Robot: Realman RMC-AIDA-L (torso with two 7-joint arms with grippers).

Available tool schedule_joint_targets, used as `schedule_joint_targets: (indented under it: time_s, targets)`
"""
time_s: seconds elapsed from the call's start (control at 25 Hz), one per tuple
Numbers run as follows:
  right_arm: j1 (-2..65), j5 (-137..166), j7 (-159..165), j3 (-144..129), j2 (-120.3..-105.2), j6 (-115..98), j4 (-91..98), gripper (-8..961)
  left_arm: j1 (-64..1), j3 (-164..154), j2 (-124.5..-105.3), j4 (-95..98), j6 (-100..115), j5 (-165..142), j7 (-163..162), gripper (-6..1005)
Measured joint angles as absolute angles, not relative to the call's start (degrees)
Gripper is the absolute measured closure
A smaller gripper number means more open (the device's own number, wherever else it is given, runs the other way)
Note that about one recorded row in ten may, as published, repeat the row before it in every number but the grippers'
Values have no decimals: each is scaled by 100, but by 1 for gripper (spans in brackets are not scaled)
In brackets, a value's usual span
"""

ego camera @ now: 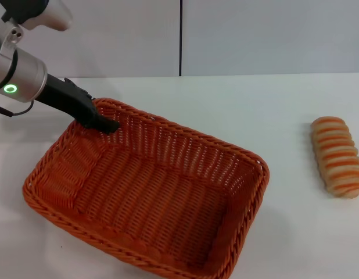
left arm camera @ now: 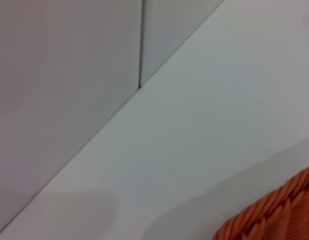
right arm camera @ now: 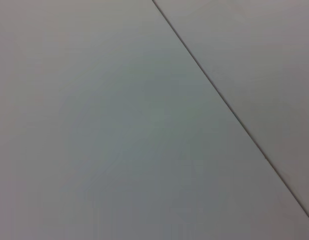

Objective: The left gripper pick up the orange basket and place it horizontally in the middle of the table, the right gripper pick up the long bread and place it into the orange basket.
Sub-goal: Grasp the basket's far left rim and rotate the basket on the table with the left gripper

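Observation:
The orange basket (ego camera: 146, 197) lies slantwise on the left half of the white table (ego camera: 237, 104), empty. My left gripper (ego camera: 105, 124) comes in from the upper left, its black tip at the basket's far left rim and closed over the wicker edge. A corner of that braided rim (left arm camera: 274, 212) shows in the left wrist view. The long bread (ego camera: 337, 156), cream with orange-brown stripes, rests on the table far to the right, well apart from the basket. My right gripper is out of view; its wrist view shows only the grey wall with its dark seam.
A pale grey wall (ego camera: 255, 35) with a dark vertical seam (ego camera: 180, 38) stands behind the table. White tabletop stretches between the basket and the bread.

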State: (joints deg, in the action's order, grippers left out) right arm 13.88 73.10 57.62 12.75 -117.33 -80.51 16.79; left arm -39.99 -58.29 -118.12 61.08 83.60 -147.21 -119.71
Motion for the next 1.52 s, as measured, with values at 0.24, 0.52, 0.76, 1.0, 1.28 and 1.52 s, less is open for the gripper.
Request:
schedule_joint_targets:
  time_s: [0.24,0.52,0.76,1.0,1.28,1.52]
  targets:
    - [1388,7253,5802,1283,-11733,-8053,1679,318,-3999,-5958,-11816,6150,8271,-14721,-11976,371]
    - [1377,7241,5826,1393,-11727,-8054,1672,318,-3999,-5960,-11821,6168,8251,-14722,-11971,591]
    - [1363,7240,5827,1497,-11734,-8081,1656,319,-3987,-5958,-11821,6181,8269,-14721,-11946,658]
    - [1362,7240,5827,1512,-11742,-8079,1645,319,-3916,-5909,-11821,6270,8292,-14643,-11975,660]
    - [1355,7240,5829,1583,-11742,-8078,1635,317,-3853,-5879,-11801,6331,8143,-14659,-12517,662]
    - [1356,7236,5903,1663,-11740,-8090,1625,318,-3782,-5828,-11798,6568,8206,-14624,-13073,686]
